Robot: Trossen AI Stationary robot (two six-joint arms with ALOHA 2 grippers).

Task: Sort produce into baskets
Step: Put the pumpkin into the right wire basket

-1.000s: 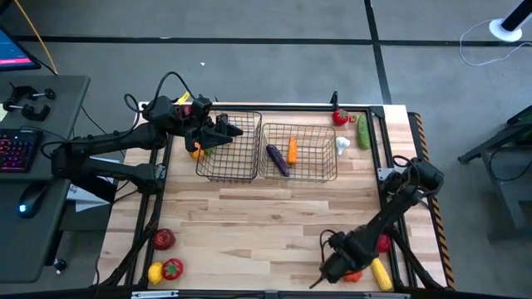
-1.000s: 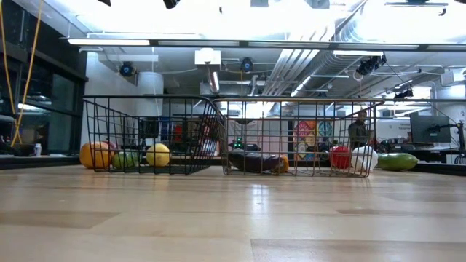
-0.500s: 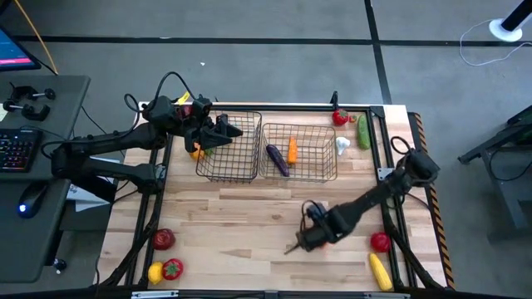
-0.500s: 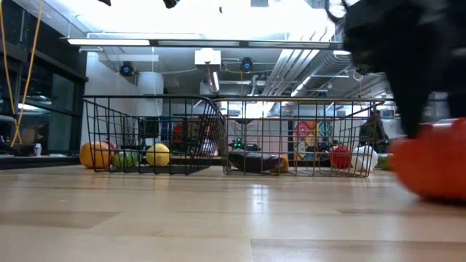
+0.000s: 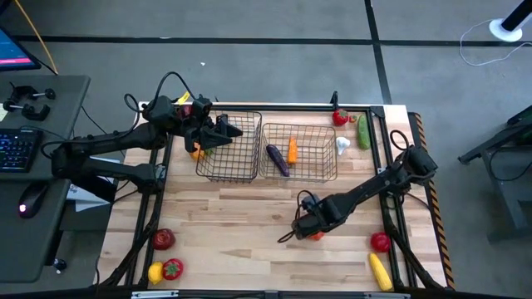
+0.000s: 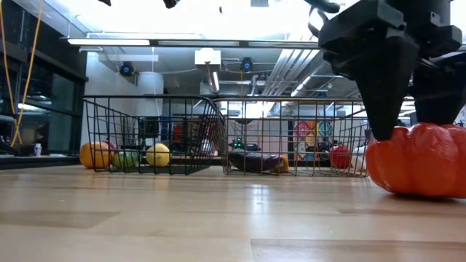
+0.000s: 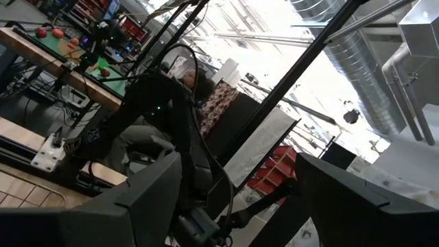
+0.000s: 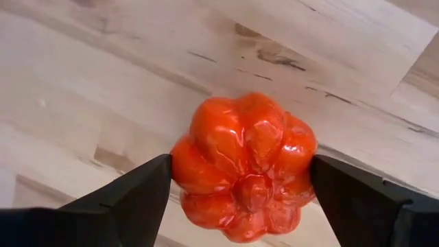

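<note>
My right gripper (image 5: pixel 307 231) points down over the table's middle, near side, shut on an orange toy pumpkin (image 8: pixel 243 165). Two wire baskets stand at the far side. The left basket (image 5: pixel 229 148) has orange, green and yellow produce (image 6: pixel 125 158) at its left side. The right basket (image 5: pixel 299 152) holds a purple eggplant (image 5: pixel 277 159) and an orange carrot (image 5: pixel 292 149). My left gripper (image 5: pixel 237 130) hangs open over the left basket's far left corner, and the left wrist view shows nothing between its fingers (image 7: pixel 137 199). My right gripper pinches the pumpkin between its two fingers, one on each of two opposite sides (image 8: pixel 180 168). The fingers (image 6: pixel 386 94) come from above and point down. The pumpkin sits upright, very low over the wood; I cannot tell whether its underside (image 6: pixel 419 193) touches.
Loose produce lies about: a red tomato (image 5: pixel 164 239), a yellow piece (image 5: pixel 155 272) and a red piece (image 5: pixel 172 268) near left. A red piece (image 5: pixel 381 242) and yellow corn (image 5: pixel 380 271) lie near right. A red piece (image 5: pixel 340 117), a green cucumber (image 5: pixel 363 131) and a white piece (image 5: pixel 342 145) lie far right.
My right gripper has carried the orange pumpkin from the near right corner toward the table's left and far edges, out to the middle, turning as it went. Most of this came in the first half second. The red piece and the corn stay behind.
</note>
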